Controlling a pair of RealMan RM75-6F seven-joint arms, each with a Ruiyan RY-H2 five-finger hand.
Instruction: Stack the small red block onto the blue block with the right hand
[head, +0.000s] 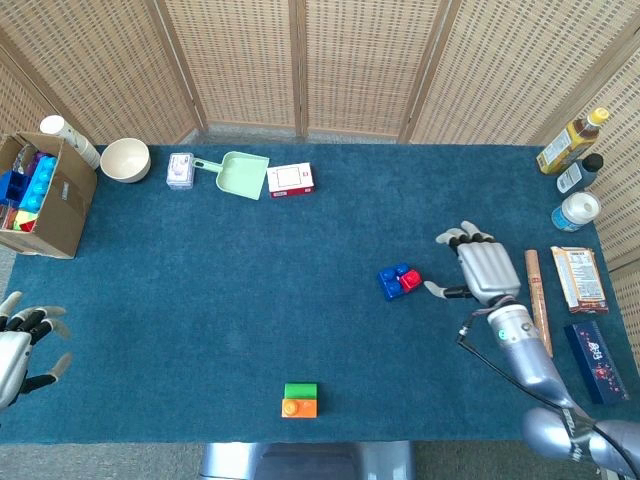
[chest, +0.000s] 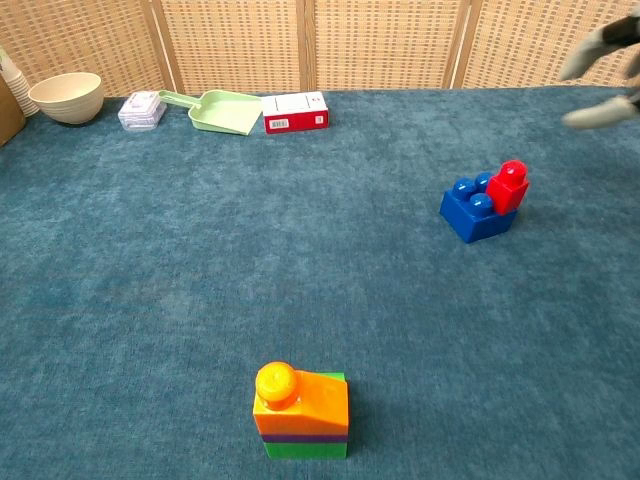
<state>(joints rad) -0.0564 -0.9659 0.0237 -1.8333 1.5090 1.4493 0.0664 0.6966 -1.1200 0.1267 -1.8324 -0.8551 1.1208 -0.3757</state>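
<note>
Left hand (head: 18, 345) at bench's 8 o'clock edge, fingers spread wide, holds nothing. Brown cardboard box (head: 62, 205) at 10 o'clock, filled with mixed coloured toy blocks; white paper cup (head: 66, 137) just behind it. Cream round bowl (head: 125, 159), nothing seen inside. Small clear plastic box (head: 180, 169), pale green plastic dustpan (head: 235, 173), red-and-white carton (head: 291, 179) in a row toward 12 o'clock. Orange-and-green stacked block (head: 299, 400) at 6 o'clock on the blue-carpeted bench (head: 220, 290). Small red block (head: 410, 280) sits on the blue block (head: 392, 282), on its right side, right of centre. Right hand (head: 484, 272) just at 3 o'clock of the stack, apart from it, fingers spread wide, nothing held. Brown cardboard tube (head: 538, 303), snack packet (head: 578, 278), three bottles (head: 574, 170) and dark blue box (head: 593, 358) along the right edge.
</note>
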